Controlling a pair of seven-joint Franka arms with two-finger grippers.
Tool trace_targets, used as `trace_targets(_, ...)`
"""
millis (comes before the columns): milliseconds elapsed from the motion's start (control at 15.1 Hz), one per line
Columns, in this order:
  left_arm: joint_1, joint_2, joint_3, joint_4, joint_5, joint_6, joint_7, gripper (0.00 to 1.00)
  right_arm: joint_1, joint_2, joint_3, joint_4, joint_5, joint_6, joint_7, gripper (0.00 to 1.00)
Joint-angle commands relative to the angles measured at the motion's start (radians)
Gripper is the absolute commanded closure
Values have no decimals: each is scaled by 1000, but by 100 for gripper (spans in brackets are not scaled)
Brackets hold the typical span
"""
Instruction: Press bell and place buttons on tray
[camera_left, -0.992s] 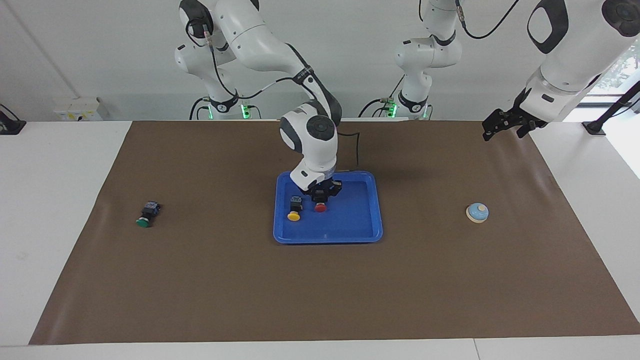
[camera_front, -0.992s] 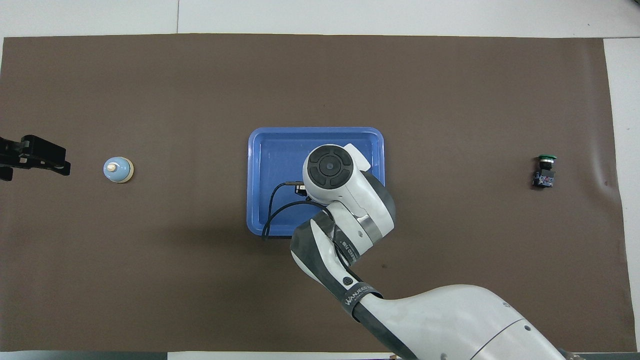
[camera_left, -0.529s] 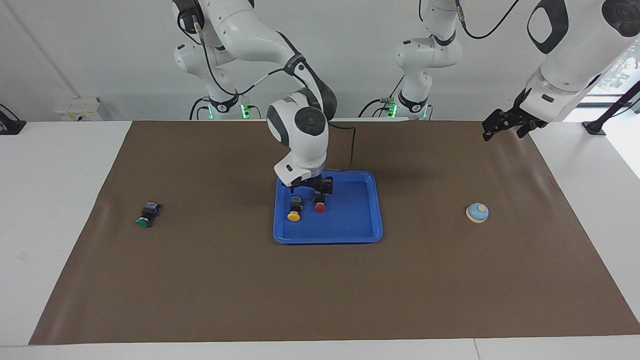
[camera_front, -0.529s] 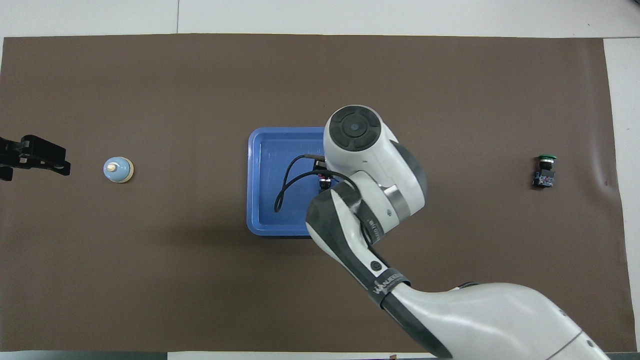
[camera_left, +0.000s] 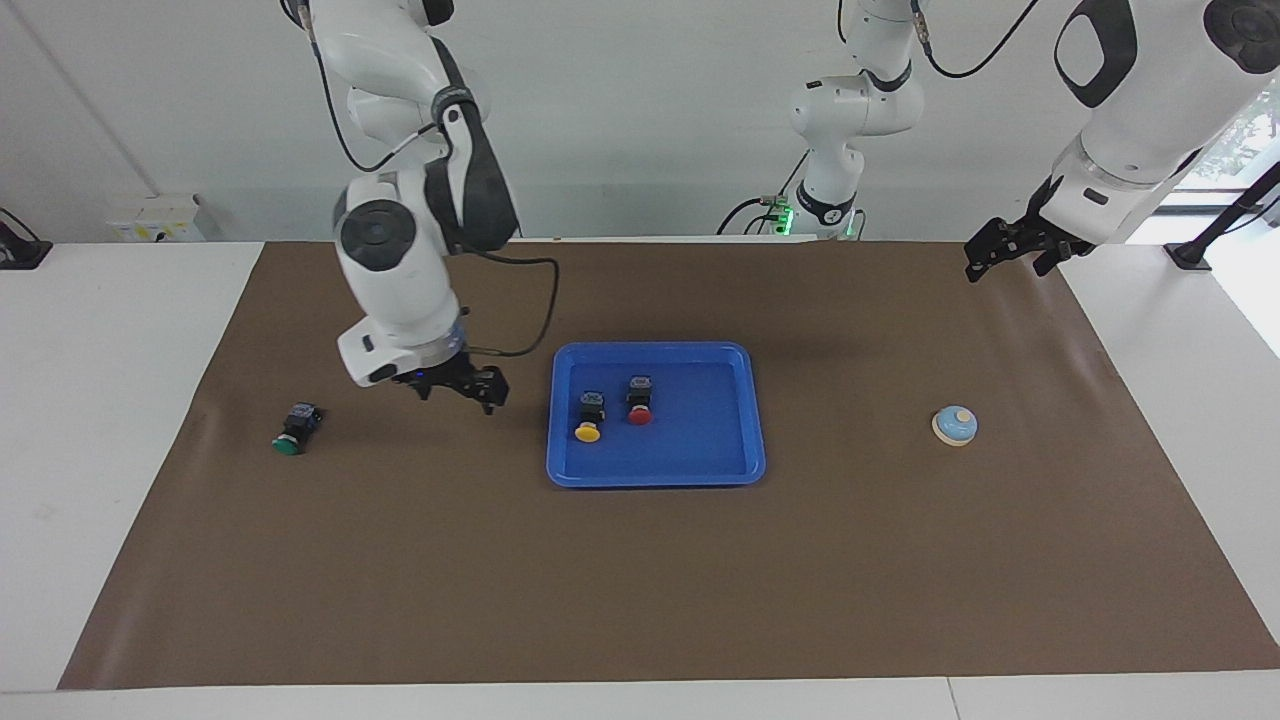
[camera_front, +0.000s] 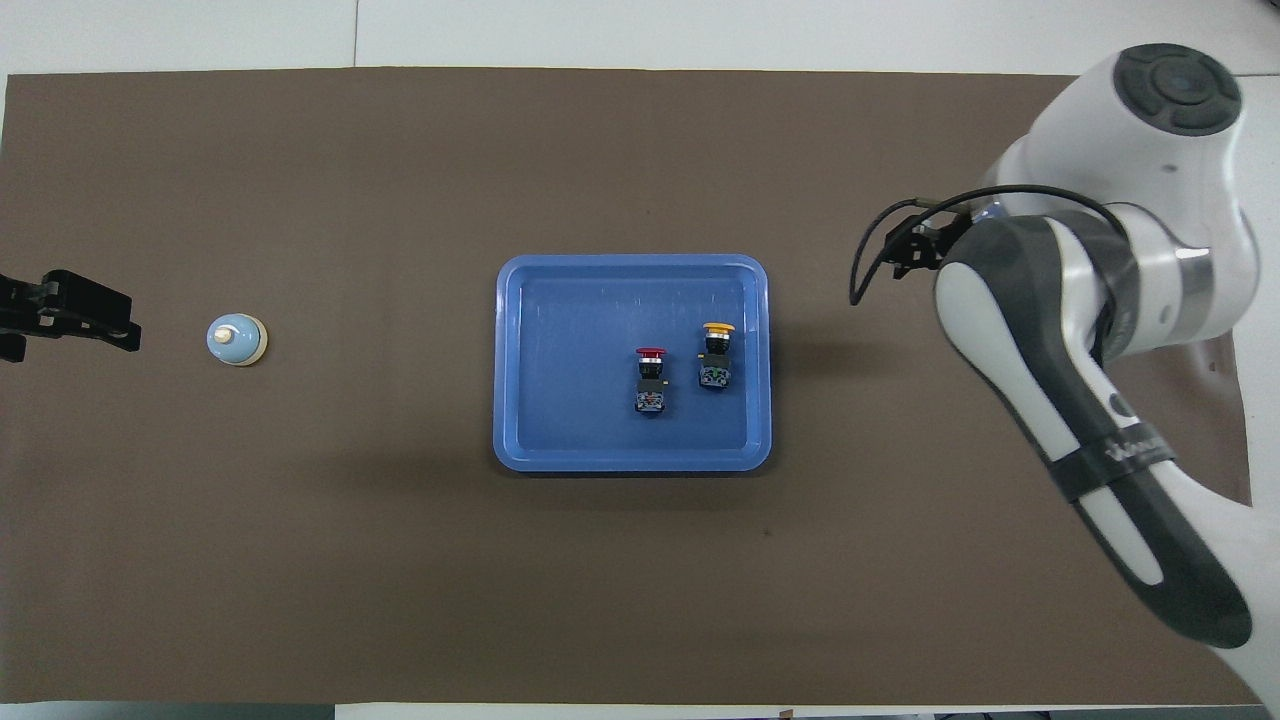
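Note:
The blue tray (camera_left: 655, 472) (camera_front: 520, 300) lies mid-mat. On it the red button (camera_left: 640, 401) (camera_front: 650, 378) and the yellow button (camera_left: 589, 416) (camera_front: 716, 356) lie side by side, free of any gripper. The green button (camera_left: 294, 429) lies on the mat toward the right arm's end; the right arm hides it in the overhead view. My right gripper (camera_left: 458, 393) hangs open and empty over the mat between the tray and the green button. The bell (camera_left: 955, 425) (camera_front: 237, 340) stands toward the left arm's end. My left gripper (camera_left: 1008, 255) (camera_front: 70, 315) waits open, raised over the mat's edge beside the bell.
A brown mat (camera_left: 640, 580) covers most of the white table (camera_left: 110, 400). The right arm's forearm (camera_front: 1090, 400) spans the mat's corner at its own end in the overhead view.
The right gripper opened, left the red button on the tray, rose and swung off the tray toward the green button. The left arm has not moved.

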Motion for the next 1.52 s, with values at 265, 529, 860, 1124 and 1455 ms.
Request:
trace_targets(265, 4, -14, 0, -8, -6, -13, -8, 0, -230, -65, 17, -257, -39, 260, -318, 0)
trace_targets(529, 2, -14, 0, -8, -6, -13, -8, 0, -286, -52, 17, -346, -39, 409, -371, 0)
trace_targets(860, 4, -14, 0, -8, -6, -13, -8, 0, -324, -42, 17, -444, -39, 541, -410, 0)
trace_targets(1124, 4, -14, 0, -8, -6, -13, -8, 0, -338, -42, 17, -477, -39, 565, -426, 0)
trace_targets(1455, 4, -14, 0, -8, -6, -13, -8, 0, -333, -44, 18, -477, -39, 553, -426, 100)
